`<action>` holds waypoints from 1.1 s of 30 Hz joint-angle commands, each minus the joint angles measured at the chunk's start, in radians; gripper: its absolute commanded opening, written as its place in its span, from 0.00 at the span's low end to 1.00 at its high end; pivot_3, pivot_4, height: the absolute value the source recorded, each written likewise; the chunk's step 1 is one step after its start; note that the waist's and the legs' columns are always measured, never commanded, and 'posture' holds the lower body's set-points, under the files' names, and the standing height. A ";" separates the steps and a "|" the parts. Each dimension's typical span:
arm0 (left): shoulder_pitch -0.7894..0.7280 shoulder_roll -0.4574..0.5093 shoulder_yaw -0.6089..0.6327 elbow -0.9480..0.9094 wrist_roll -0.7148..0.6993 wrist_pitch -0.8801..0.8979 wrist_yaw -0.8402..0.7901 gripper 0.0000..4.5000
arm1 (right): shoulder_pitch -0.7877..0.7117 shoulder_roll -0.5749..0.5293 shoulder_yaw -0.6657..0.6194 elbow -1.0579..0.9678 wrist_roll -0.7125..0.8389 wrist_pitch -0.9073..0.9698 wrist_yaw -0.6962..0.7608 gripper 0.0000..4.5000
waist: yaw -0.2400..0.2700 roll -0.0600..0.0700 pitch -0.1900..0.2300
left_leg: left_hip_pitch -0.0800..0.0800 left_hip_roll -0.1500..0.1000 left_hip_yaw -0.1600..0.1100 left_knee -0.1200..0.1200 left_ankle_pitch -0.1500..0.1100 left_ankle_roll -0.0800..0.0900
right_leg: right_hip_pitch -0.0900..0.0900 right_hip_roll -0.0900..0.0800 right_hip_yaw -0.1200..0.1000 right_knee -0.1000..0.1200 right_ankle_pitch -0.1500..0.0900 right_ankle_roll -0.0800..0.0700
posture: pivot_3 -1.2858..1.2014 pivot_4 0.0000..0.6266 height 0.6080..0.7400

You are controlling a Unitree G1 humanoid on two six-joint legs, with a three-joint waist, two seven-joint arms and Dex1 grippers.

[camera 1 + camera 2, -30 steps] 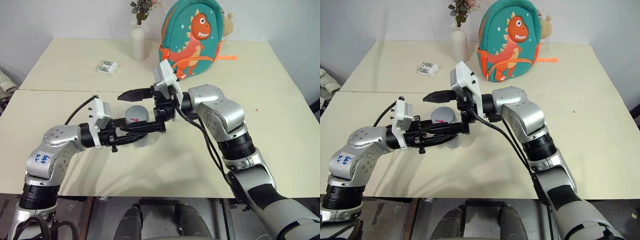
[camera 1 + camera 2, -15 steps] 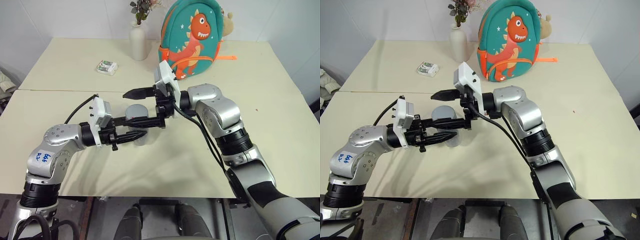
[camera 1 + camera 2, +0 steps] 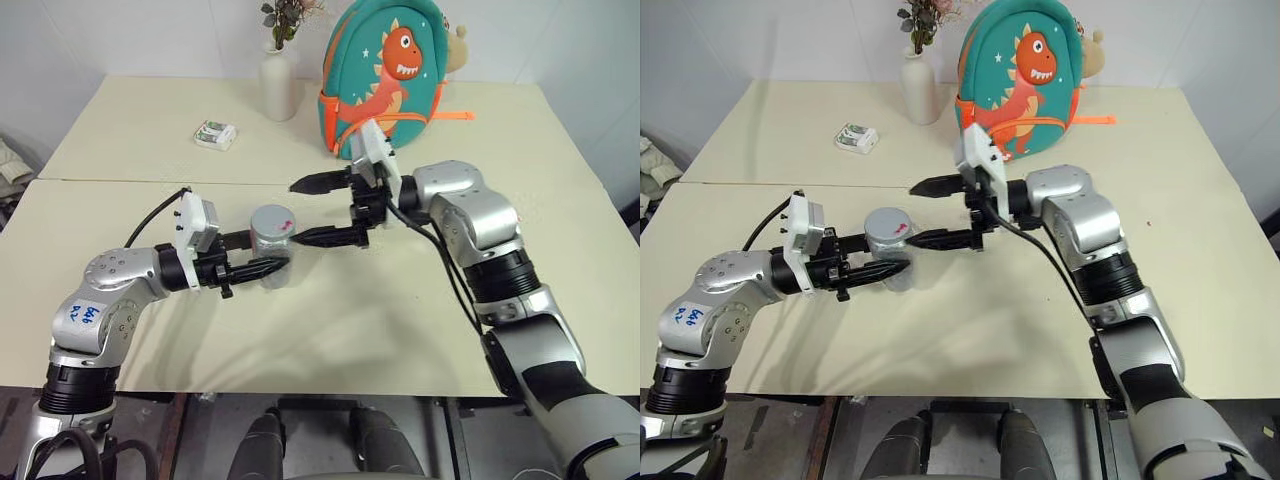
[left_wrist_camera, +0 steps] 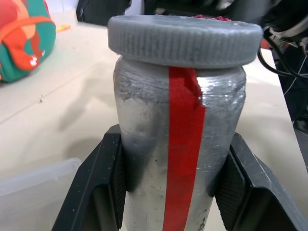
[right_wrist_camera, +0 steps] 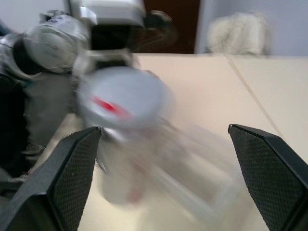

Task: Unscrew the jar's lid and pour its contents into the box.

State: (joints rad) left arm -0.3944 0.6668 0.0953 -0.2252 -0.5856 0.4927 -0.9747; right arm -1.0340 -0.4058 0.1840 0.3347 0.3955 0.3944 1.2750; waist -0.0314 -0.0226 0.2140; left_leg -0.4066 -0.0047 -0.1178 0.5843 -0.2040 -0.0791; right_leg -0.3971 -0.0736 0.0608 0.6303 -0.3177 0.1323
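Above the cream table (image 3: 560, 250), the small clear plastic jar with a red strip (image 3: 271, 262) is held upright, the left gripper (image 3: 262, 267) clamped on its body. The flat grey ridged lid (image 3: 272, 219) sits on the jar, so unscrewing and pouring remain. Just beside the jar, the right gripper (image 3: 320, 210) hangs spread and empty.

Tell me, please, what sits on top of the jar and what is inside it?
A grey lid with a red mark sits on the jar. The inside cannot be seen: the wall looks clouded, and red tape covers part of it.
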 commanded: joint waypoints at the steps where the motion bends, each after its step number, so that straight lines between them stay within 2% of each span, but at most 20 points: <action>1: -0.003 -0.001 0.012 -0.038 -0.013 -0.024 -0.010 0.44 | -0.006 -0.013 -0.038 -0.001 0.011 -0.009 0.022 0.99 | -0.004 0.000 0.000 | 0.000 0.000 0.000 0.000 0.000 0.000 | 0.000 0.000 0.000 0.000 0.000 0.000 | 0.52 0.24 1.00; 9: 0.015 -0.017 0.037 -0.043 -0.021 -0.048 0.005 0.44 | -0.013 -0.029 -0.082 -0.026 0.098 0.092 0.123 0.99 | -0.007 0.000 0.000 | 0.000 0.000 0.000 0.000 0.000 0.000 | 0.000 0.000 0.000 0.000 0.000 0.000 | 0.52 0.24 1.00; 13: 0.017 -0.048 0.053 -0.032 -0.021 -0.083 0.016 0.44 | -0.005 0.002 -0.100 -0.109 0.164 0.159 0.107 0.99 | -0.007 0.000 0.000 | 0.000 0.000 0.000 0.000 0.000 0.000 | 0.000 0.000 0.000 0.000 0.000 0.000 | 0.52 0.24 1.00; 21: 0.009 -0.073 0.045 -0.019 -0.019 -0.106 0.014 0.44 | 0.001 0.115 -0.044 -0.169 0.104 0.123 -0.026 0.99 | -0.005 0.000 0.000 | 0.000 0.000 0.000 0.001 0.000 0.000 | 0.000 0.000 0.000 0.001 0.000 0.000 | 0.52 0.24 1.00; 33: -0.001 -0.075 0.029 -0.025 -0.023 -0.089 0.010 0.44 | -0.044 0.182 0.010 -0.119 0.019 0.057 -0.059 0.99 | -0.006 0.000 0.000 | 0.000 0.000 0.000 0.002 0.000 0.000 | 0.000 0.000 0.000 0.003 0.000 0.000 | 0.52 0.24 1.00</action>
State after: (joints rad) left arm -0.3828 0.5903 0.1189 -0.2233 -0.5878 0.4070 -0.9581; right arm -1.0466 -0.2356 0.2102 0.2232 0.4098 0.4757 1.2259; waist -0.0376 -0.0225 0.2141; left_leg -0.4063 -0.0044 -0.1180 0.5867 -0.2040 -0.0791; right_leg -0.3972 -0.0732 0.0609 0.6340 -0.3177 0.1322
